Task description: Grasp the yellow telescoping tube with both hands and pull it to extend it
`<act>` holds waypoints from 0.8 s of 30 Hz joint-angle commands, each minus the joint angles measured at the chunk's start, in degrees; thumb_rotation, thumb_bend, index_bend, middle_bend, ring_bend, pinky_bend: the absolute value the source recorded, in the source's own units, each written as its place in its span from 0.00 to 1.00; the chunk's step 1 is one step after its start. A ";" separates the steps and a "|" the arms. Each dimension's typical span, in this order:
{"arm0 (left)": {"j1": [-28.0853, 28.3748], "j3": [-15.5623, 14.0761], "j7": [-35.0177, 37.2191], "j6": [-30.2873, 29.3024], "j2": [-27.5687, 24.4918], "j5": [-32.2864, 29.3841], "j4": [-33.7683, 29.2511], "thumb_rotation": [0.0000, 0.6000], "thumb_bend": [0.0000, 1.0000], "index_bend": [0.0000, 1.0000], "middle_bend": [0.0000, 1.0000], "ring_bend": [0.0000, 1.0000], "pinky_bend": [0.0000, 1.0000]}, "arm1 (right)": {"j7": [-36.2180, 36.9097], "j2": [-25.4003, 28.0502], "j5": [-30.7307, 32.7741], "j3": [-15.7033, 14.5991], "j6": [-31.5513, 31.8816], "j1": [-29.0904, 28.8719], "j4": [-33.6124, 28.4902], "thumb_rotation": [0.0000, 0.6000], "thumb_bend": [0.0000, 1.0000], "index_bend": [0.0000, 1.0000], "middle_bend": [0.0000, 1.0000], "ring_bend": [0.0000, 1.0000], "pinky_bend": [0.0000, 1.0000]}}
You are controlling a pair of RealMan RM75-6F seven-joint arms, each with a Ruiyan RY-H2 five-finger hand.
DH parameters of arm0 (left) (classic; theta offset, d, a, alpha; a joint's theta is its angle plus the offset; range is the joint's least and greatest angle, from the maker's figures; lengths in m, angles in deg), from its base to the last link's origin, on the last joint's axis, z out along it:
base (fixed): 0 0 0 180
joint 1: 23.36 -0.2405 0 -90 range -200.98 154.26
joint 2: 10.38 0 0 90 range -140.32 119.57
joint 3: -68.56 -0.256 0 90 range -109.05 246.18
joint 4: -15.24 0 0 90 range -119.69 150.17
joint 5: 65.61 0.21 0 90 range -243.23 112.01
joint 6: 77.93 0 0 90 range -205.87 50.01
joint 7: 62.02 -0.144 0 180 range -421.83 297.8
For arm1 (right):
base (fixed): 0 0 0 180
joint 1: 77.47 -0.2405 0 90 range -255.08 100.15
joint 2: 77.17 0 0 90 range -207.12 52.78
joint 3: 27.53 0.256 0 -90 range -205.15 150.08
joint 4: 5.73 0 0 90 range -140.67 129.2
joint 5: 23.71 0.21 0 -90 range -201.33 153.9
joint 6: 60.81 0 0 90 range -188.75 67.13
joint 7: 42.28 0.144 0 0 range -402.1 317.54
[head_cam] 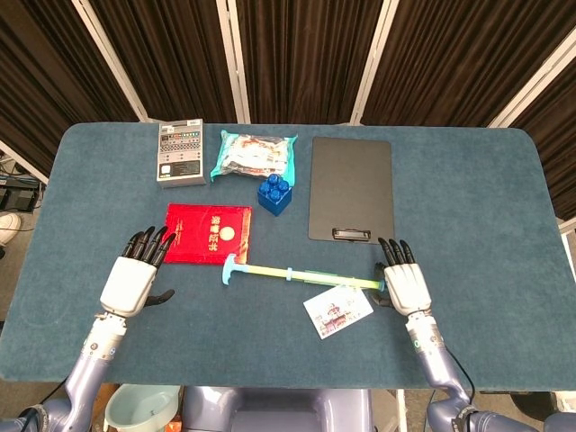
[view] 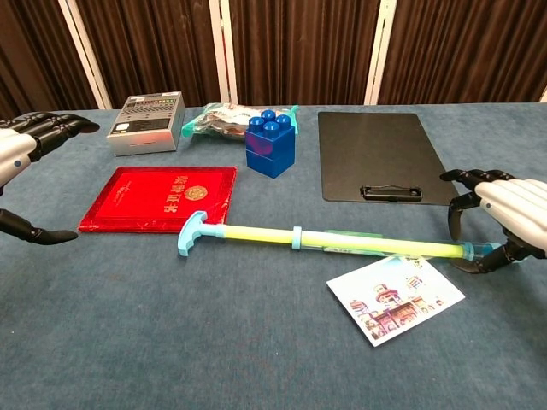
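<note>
The right hand (view: 511, 213) sits low over the table's near right side, its dark fingers (view: 462, 190) curved downward and its thumb below, arched around the teal end cap of the yellow telescoping tube (view: 342, 243). From the chest view the fingers and thumb bracket the tube's tip; whether they actually press on it is hard to tell, so its grip stays uncertain. In the head view the same hand (head_cam: 407, 283) covers that end of the tube.

The tube lies flat on the blue table (head_cam: 486, 198), running from the right hand leftward and slightly away from the robot. Its teal T-shaped handle (view: 191, 232) rests just beside the near edge of a red booklet (view: 162, 198). A teal collar rings the tube near its middle.

The left hand (head_cam: 133, 277) hovers well apart from the tube, at the table's near left, fingers straight and spread, thumb held out, holding nothing.

A picture postcard (view: 395, 297) lies just in front of the tube's right half. Farther back sit a black clipboard (view: 380, 156), a blue building block (view: 271, 141), a clear packet with teal edges (head_cam: 255, 156) and a small grey device (view: 147, 122).
</note>
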 commanded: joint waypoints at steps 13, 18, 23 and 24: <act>1.41 0.04 -0.65 3.26 2.31 -1.59 3.29 1.00 0.04 0.00 0.02 0.02 0.14 | 1.57 -0.13 0.61 -0.87 -1.78 -0.35 1.04 1.00 0.40 0.67 0.09 0.00 0.00; 1.54 0.12 -0.51 3.21 2.51 -1.66 3.59 1.00 0.04 0.00 0.02 0.02 0.14 | 1.56 -0.02 0.35 -0.69 -1.14 -0.50 1.05 1.00 0.42 0.69 0.10 0.00 0.00; 1.57 0.01 -0.48 3.20 2.44 -1.71 3.55 1.00 0.04 0.00 0.02 0.02 0.14 | 1.29 0.05 0.64 -0.86 -1.43 -0.56 1.04 1.00 0.46 0.73 0.11 0.00 0.00; 1.58 0.03 -0.47 3.15 2.43 -1.71 3.52 1.00 0.04 0.00 0.02 0.02 0.14 | 1.23 0.01 0.72 -0.94 -1.57 -0.56 1.11 1.00 0.46 0.74 0.11 0.00 0.00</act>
